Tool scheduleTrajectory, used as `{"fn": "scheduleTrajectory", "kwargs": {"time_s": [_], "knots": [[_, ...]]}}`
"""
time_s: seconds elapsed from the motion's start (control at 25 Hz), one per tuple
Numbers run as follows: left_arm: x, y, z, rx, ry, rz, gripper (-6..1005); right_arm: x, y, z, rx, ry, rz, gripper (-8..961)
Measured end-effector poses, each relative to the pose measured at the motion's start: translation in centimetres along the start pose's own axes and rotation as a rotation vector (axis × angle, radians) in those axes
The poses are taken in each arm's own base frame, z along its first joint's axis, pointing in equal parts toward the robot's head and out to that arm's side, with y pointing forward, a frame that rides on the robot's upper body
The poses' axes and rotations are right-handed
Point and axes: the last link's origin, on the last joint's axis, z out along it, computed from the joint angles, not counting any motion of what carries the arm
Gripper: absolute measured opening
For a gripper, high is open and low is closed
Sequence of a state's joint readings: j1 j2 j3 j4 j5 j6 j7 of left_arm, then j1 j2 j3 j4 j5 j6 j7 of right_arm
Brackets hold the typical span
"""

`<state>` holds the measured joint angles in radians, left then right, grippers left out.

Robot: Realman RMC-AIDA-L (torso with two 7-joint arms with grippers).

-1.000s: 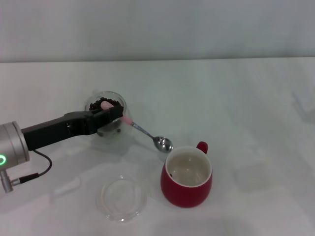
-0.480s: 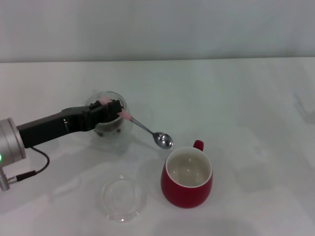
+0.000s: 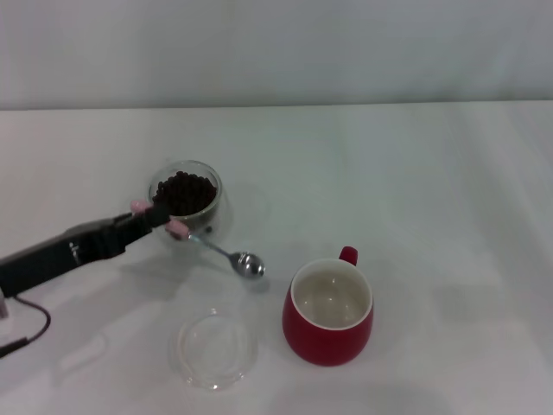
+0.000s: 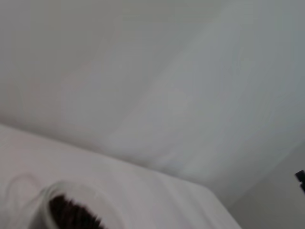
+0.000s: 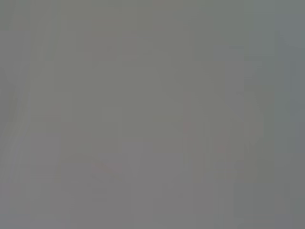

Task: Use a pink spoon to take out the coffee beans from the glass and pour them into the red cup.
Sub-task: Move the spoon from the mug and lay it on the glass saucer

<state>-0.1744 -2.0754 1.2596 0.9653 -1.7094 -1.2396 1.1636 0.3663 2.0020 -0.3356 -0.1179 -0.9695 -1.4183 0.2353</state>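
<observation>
now left jaws (image 3: 158,218) clamp the pink spoon (image 3: 212,247) beside the glass (image 3: 187,201).

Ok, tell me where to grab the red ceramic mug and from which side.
Take the red ceramic mug by its loop handle, which points away from the robot, reaching over from the far side. The right arm is out of view; the left tool holds the pink-handled metal spoon.

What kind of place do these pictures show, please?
Probably a lab test bench, not a kitchen: a bare white table against a plain wall, with only the red cup, the glass of coffee beans and a clear dish.
</observation>
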Motion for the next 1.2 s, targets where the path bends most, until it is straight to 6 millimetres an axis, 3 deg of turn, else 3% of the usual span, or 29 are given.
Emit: {"fn": "scheduleTrajectory", "kwargs": {"time_s": [0.4, 0.68, 1.2], "knots": [[-3.6, -2.4, -0.8, 0.055, -0.025, -0.094, 132, 0.5, -1.5, 0.7, 0.051, 0.053, 0.079, 686], [-4.0, -2.8, -1.1, 0.065, -0.02, -0.119, 132, 0.6, -1.5, 0.5, 0.054, 0.06, 0.085, 686], [-5.4, -3.0, 0.3, 0.047, -0.076, -0.144, 131, 0.7, -1.5, 0.5, 0.053, 0.064, 0.086, 686]]}}
